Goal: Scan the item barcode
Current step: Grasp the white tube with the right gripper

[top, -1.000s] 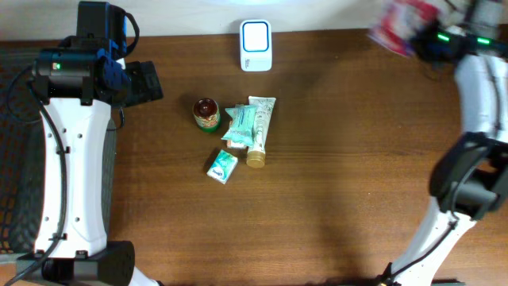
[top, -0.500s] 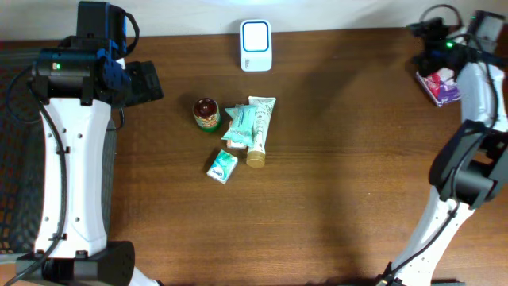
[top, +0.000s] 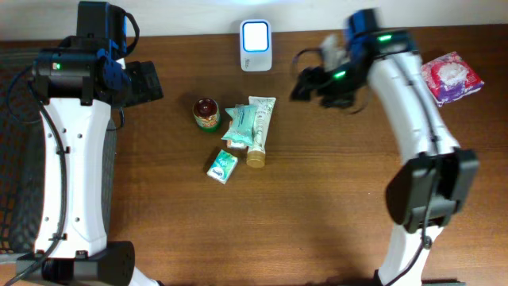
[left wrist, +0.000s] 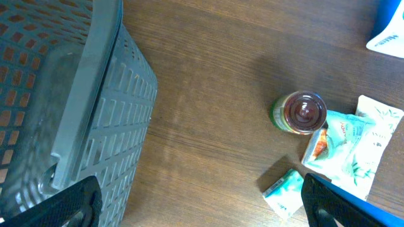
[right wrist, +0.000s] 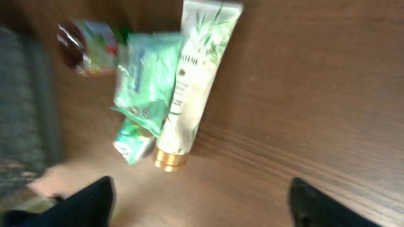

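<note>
My right pincer [right wrist: 202,211] is open, with nothing between its fingers. The tube [right wrist: 192,88] lies ahead of it on the tabletop [right wrist: 315,94], long axis running away from it and cap end nearest. A green packet [right wrist: 142,82] touches the tube's side. My left pincer [left wrist: 202,208], open, is farther off. The basket [left wrist: 63,94] is beside it; contents not discernible.

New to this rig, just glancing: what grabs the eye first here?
The huddle of small items mid-table: a cream tube with a gold cap, a green packet and a red-lidded jar. The right gripper hangs open near them; a white scanner with a glowing screen sits at the far edge, and a pink-and-purple packet lies alone at the far right.
</note>
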Controlling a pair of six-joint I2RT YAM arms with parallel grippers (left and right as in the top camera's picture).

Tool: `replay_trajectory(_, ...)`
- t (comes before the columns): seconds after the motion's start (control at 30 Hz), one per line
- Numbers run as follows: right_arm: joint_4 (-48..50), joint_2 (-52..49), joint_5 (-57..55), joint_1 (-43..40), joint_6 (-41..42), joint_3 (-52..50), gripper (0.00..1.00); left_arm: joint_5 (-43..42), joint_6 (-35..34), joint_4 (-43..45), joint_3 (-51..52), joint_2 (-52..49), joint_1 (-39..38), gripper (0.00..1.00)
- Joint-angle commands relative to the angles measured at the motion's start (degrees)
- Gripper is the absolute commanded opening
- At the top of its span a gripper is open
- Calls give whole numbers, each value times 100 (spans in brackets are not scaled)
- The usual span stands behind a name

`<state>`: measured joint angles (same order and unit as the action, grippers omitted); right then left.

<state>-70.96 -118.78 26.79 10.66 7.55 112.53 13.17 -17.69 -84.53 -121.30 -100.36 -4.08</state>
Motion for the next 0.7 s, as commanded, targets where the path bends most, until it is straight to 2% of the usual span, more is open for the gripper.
replay_trajectory(0.0, 278, -90, -1779, 903, 778, -431, 80, 59, 66, 4, -61, 20, 15, 99)
replay_trajectory(0.07, 678, -90, -2260, 1290, 1279, -807, 73, 59, 66, 4, -61, 20, 15, 99)
replay_trajectory(0.27, 2861, -92, -2236, 1945, 1292, -2234, 68, 59, 66, 4, -61, 17, 15, 99)
replay_trajectory(0.33, 3405, -96, -2308, 1971, 1556, -2662, 66, 59, 66, 4, -61, 20, 15, 99)
replay_trajectory(0.37, 3703, -96, -2306, 1939, 1569, -2898, 60, 59, 66, 4, -61, 20, 15, 99)
replay_trajectory(0.4, 3738, -96, -2323, 1910, 1569, -2942, 50, 59, 66, 4, -61, 20, 15, 99)
replay_trajectory(0.43, 3703, -79, -2367, 1851, 1563, -2918, 34, 59, 66, 4, -61, 20, 15, 99)
replay_trajectory(0.5, 3346, 4, -2339, 1742, 1565, -2662, 17, 59, 66, 4, -61, 20, 15, 99)
replay_trajectory(0.6, 2076, 79, -1856, 1467, 1565, -1692, 4, 59, 66, 4, -61, 20, 15, 99)
replay_trajectory(0.67, 1073, 79, -719, 1158, 1563, -870, 4, 59, 66, 4, -61, 20, 15, 99)
